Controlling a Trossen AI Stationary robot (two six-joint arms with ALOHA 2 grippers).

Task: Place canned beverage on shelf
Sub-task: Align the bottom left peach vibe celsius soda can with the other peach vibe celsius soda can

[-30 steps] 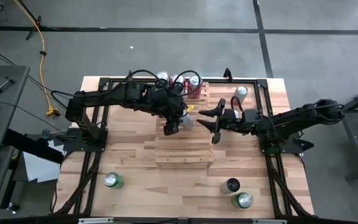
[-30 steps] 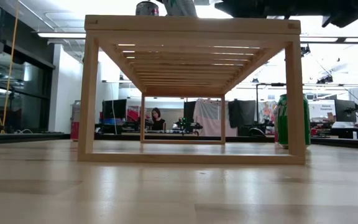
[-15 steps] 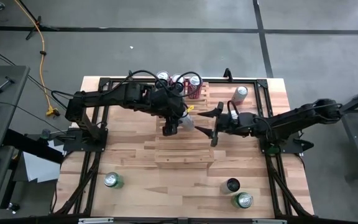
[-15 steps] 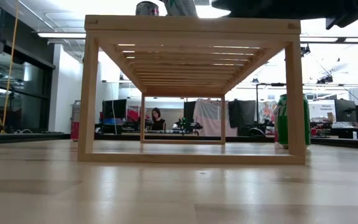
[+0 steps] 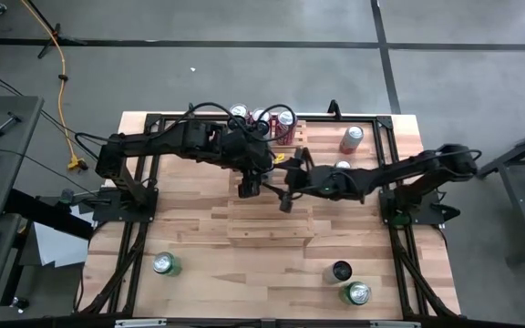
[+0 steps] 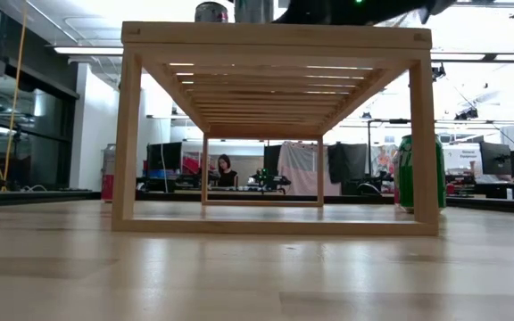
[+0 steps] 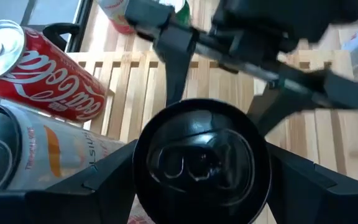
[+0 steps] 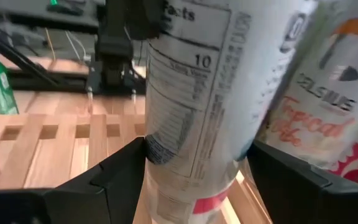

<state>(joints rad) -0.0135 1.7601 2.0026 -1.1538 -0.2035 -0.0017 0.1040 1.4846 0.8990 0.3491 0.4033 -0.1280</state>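
A white can with a black top [image 7: 201, 162] sits between the fingers of my left gripper [image 5: 249, 187], over the far half of the light-wood slatted shelf [image 5: 272, 228]. My right gripper [image 5: 287, 187] is open and comes level from the table's right. Its two fingers [image 8: 114, 177] stand on either side of the same can [image 8: 197, 93]. Whether they touch it, I cannot tell. A red cola can [image 7: 42, 74] and a white Celsius can [image 7: 36, 155] stand on the shelf's far end. My left gripper pinches the can's side wall [image 7: 143, 177] between its two fingers, one on each side of the body below the black top. The fingers slant down from the table's left. The can stands roughly upright over the slats; its bottom end is hidden.
On the tabletop stand a green can at the near left [image 5: 165, 264], a green one [image 5: 356, 293] and a black one [image 5: 341, 271] at the near right, and a red-and-white can at the far right [image 5: 352, 137]. More cans crowd the shelf's far edge [image 5: 285, 118].
My right gripper has moved toward the table's left, from beside the shelf's right edge to over the shelf. It has closed in on the can that my left gripper holds, so its fingers now flank that can.
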